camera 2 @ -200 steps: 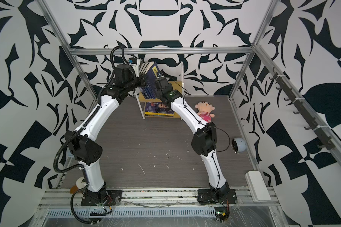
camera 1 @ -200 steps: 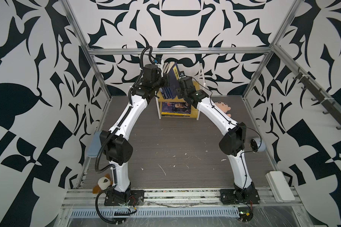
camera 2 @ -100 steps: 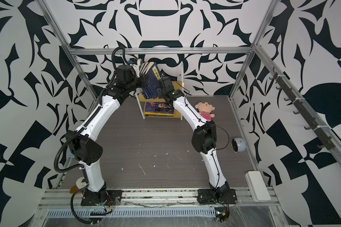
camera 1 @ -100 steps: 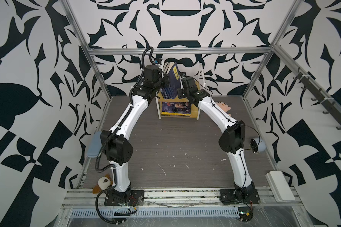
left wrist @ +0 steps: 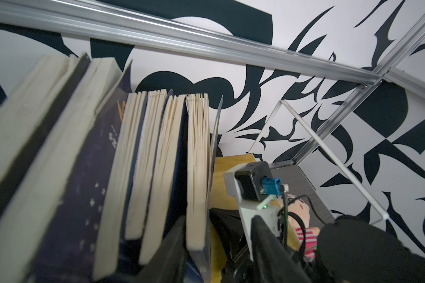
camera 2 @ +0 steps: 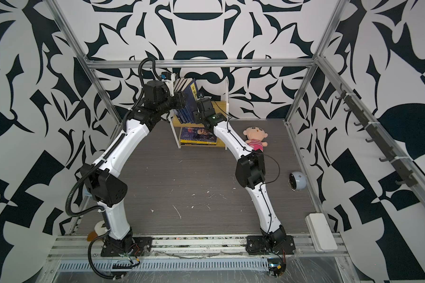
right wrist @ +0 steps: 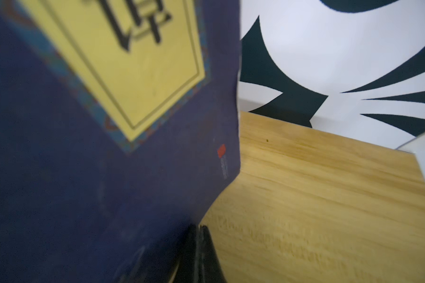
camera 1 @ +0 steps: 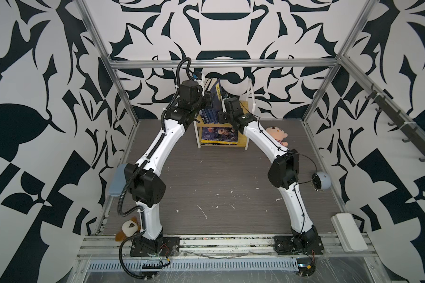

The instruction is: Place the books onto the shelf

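Note:
Several books stand leaning on the top board of the shelf; more books lie flat on its lower tier. In the left wrist view my left gripper is open, and the rightmost book sits against one finger. My right gripper is shut with nothing in it, its tips against the navy cover with the yellow label, above the wooden board. In both top views the left gripper and right gripper flank the upright row.
A pink plush doll lies right of the shelf, partly behind my right arm. A round white ball-shaped device sits near the right wall, a white box at the front right, a small plush toy by the left base.
My left gripper's jaws have parted from their shut position at the books. The right gripper has moved in closer against the navy cover.

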Robot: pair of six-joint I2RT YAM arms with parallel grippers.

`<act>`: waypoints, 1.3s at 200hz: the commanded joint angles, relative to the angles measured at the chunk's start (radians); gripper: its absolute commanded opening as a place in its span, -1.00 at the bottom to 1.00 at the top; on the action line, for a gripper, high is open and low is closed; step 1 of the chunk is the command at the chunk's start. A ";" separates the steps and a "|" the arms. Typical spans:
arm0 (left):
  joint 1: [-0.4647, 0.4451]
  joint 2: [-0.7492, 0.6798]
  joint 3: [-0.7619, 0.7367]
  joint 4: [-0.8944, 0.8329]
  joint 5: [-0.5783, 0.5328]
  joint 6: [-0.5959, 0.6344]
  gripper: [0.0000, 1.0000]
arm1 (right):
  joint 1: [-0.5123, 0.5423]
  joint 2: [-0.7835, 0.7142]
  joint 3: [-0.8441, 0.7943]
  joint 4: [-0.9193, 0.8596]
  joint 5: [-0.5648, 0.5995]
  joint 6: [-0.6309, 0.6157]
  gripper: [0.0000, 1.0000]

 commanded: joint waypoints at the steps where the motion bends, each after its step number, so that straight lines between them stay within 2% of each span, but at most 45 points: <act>1: 0.006 -0.086 0.055 -0.033 -0.004 0.013 0.04 | 0.006 -0.014 0.005 -0.010 -0.045 -0.019 -1.00; 45: 0.036 -0.166 0.104 -0.124 0.034 0.049 0.25 | 0.004 -0.035 -0.003 0.004 -0.040 -0.059 -1.00; 97: 0.236 -0.280 0.070 -0.228 0.133 0.132 0.68 | 0.006 -0.161 -0.116 0.053 0.002 -0.056 -1.00; 122: 0.354 -0.375 -0.066 -0.234 0.172 0.149 0.87 | 0.023 -0.261 -0.240 0.110 0.054 -0.051 -1.00; 145: 0.438 -0.469 -0.265 -0.216 0.190 0.184 1.00 | 0.046 -0.339 -0.316 0.132 0.068 -0.053 -1.00; 201: 0.572 -0.656 -0.802 -0.087 0.224 0.266 0.99 | 0.159 -0.575 -0.519 0.132 0.120 -0.102 -1.00; 214: 0.577 -0.666 -0.925 -0.016 0.184 0.250 0.99 | 0.181 -0.664 -0.622 0.151 0.127 -0.101 -0.85; 234: 0.581 -0.663 -1.089 0.117 0.173 0.248 0.99 | 0.194 -0.821 -0.827 0.185 0.123 -0.068 -0.44; 249: 0.583 -0.665 -1.202 0.230 0.215 0.239 0.99 | 0.195 -0.952 -0.981 0.199 0.140 -0.037 0.07; 260: 0.582 -0.661 -1.271 0.309 0.236 0.227 0.99 | 0.195 -1.043 -1.090 0.203 0.164 -0.028 0.60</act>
